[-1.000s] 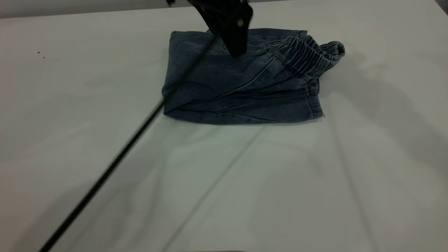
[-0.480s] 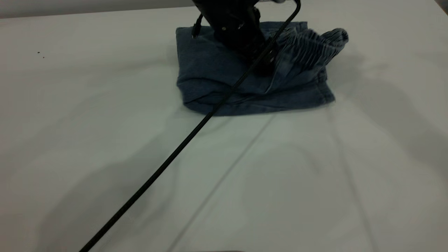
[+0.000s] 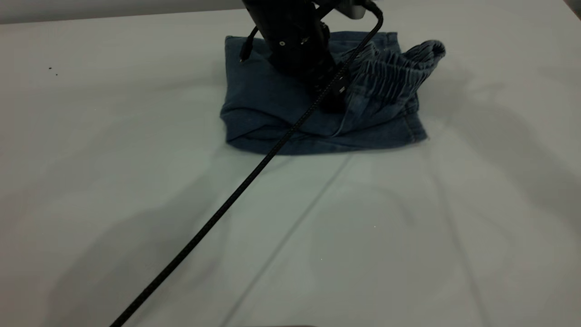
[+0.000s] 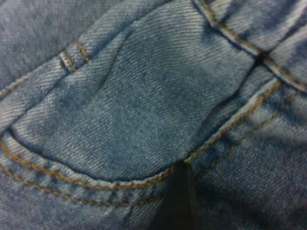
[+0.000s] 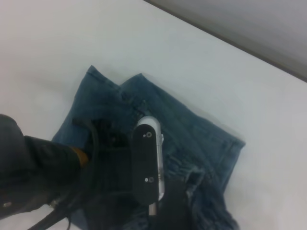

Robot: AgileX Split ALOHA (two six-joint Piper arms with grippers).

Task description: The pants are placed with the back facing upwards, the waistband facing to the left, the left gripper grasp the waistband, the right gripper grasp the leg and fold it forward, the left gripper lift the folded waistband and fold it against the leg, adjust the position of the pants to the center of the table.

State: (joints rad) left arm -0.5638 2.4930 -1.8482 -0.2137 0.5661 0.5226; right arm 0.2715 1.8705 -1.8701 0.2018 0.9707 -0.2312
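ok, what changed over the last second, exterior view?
The bulky black left gripper came down from above onto the folded blue denim pants, tip now pressed into them. The pants slid slightly right, then back left, their ruched elastic waistband bunching up. The white table is unchanged, and the pants remain folded.

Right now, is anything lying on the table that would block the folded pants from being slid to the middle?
Nothing visible does. The table in front of the pants is bare. Only the black cable runs across above it, trailing from the left gripper, which presses down on the pants.
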